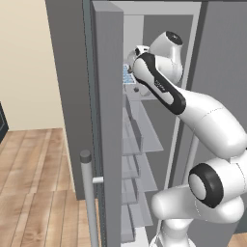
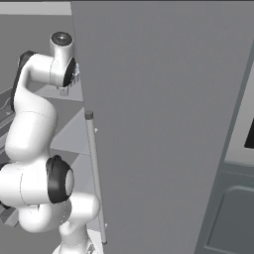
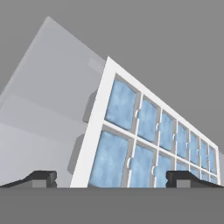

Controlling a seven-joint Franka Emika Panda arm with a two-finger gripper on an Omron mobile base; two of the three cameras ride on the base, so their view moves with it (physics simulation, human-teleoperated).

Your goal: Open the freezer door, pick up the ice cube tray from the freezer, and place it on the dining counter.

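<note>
My jaws are wide open and hold nothing; in the hand view the gripper [image 3: 111,177] has one dark tip beside the ice cube tray [image 3: 144,140] and one over its cubes. The tray's near white edge sits between the tips, but I can't tell if they touch it yet. The tray lies flat on a see-through shelf [image 1: 144,91] high up in the freezer [image 1: 154,58], and I can see a bit of its blue cubes just beside my hand in the left base view. The freezer door [image 1: 108,125] is swung open, with its long silver handle [image 1: 88,193] sticking out low down beside the freezer. So opening the door is done. I think I am at the grabbing step now. Next I must close on the tray, lift it out, and carry it to the dining counter.
</note>
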